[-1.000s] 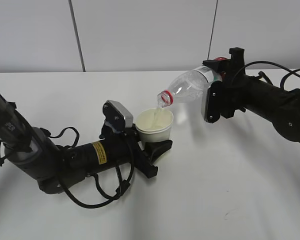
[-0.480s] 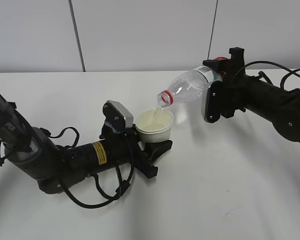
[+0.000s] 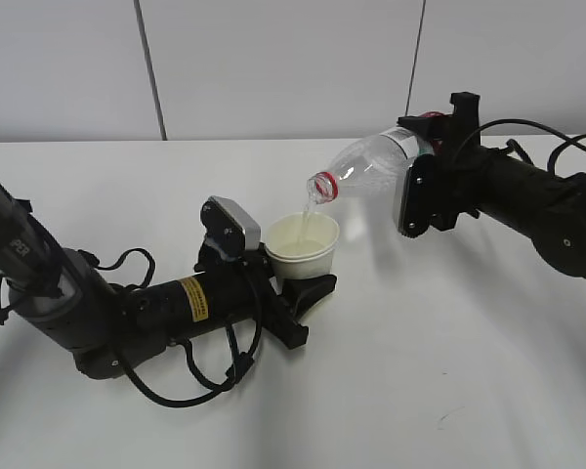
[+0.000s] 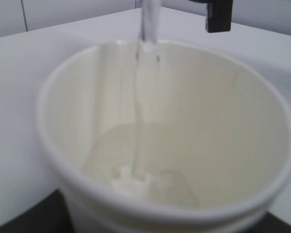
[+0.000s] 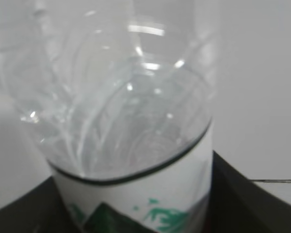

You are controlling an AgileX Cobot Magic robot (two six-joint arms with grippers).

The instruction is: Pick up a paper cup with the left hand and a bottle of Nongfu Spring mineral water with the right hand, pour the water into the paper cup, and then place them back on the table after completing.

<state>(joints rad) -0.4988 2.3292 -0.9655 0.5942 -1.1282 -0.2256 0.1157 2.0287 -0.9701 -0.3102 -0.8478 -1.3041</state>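
Water (image 4: 146, 29), a thin clear stream, is seen falling from the red-ringed mouth of the clear plastic bottle (image 3: 371, 168) into the white paper cup (image 3: 301, 246), which is already part full; the pool is visible at the cup's bottom in the left wrist view, with a small splash where the stream lands. The bottle is tilted mouth-down toward the left, above and just right of the cup's rim, clear of it. The bottle is held around its white, green-printed label band by the right end effector (image 3: 422, 156), jaws partly apart and closed on the body; in the right wrist view dark jaw edges are seen on both sides of the label. The cup is held upright near the middle of the white bench (image 3: 449, 352) by the left end effector (image 3: 295, 276), jaws partly apart and clamped on the cup's lower wall. The left arm, with its yellow sticker, lies low over the bench at near left.
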